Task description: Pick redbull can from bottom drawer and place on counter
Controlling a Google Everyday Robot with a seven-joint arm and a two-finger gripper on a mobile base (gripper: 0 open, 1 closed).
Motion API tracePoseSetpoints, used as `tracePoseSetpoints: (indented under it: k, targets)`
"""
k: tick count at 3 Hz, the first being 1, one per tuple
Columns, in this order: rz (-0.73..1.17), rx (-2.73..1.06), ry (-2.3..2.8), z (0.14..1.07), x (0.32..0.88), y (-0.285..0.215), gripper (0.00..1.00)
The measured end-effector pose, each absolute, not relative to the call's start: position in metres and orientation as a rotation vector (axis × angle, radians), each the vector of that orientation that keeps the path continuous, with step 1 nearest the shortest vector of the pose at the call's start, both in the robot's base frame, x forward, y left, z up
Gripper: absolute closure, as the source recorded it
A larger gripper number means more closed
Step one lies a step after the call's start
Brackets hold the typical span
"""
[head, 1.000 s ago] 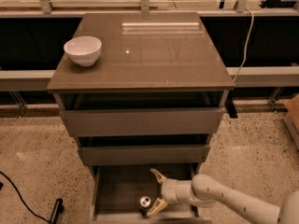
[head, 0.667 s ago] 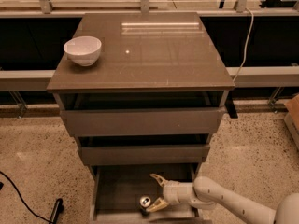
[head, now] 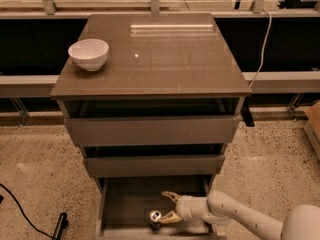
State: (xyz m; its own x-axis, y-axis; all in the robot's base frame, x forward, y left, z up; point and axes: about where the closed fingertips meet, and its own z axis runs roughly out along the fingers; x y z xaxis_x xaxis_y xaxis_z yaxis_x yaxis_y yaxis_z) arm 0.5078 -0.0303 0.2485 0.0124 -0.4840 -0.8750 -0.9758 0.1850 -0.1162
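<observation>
Within bottom drawer (head: 125, 208): claw (head: 169, 206) spread wide, redbull can (head: 155, 217) upright just beside nearer fingertip.

The bottom drawer (head: 117, 206) runs off the lower edge, its front panel out of sight. The can (head: 156, 217) shows little but its silver top. The pincer (head: 169, 206) sits inside that drawer, fingers spread, beside the can; whether they touch cannot be told. Its arm (head: 240, 218) is cut off at the corner
</observation>
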Motion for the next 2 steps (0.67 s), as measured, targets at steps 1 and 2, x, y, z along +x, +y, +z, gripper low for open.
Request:
tracePoseSetpoints:
  k: [1, 2]
  targets:
    - [0.811, -1.429, 1.606, 0.2315, 0.5026, -0.0237, 0.3]
    - [0.863, -1.449, 1.61, 0.2229, 0.497, -0.0185, 0.3]
